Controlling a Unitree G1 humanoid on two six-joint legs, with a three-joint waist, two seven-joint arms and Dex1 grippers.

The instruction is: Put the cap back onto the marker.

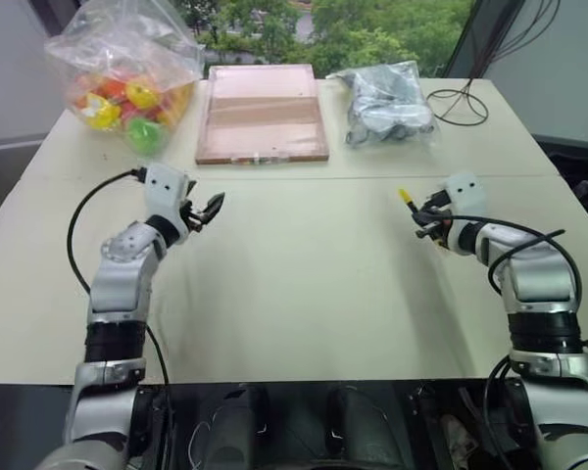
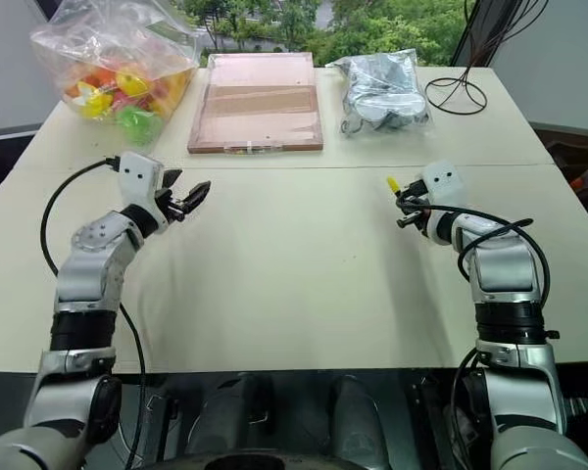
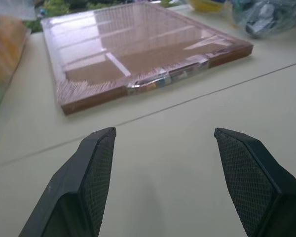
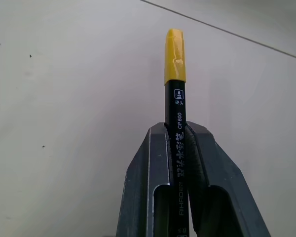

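Observation:
My right gripper [image 4: 176, 129] is shut on the black marker [image 4: 179, 148], which sticks out past the fingertips over the pale table. The yellow cap [image 4: 175, 54] sits on the marker's far end. From the head, the cap [image 1: 405, 194] points up and away at the right side of the table, just above the right gripper [image 1: 426, 223]. My left gripper [image 1: 214, 206] hovers at the left side, far from the marker. It is open with nothing between its fingers [image 3: 101, 168].
A flat wooden tray [image 1: 263, 113] lies at the back centre, just beyond the left gripper. A clear bag of colourful toys [image 1: 127, 73] sits at the back left, a bag of grey parts [image 1: 387, 103] and a black cable loop [image 1: 461, 103] at the back right.

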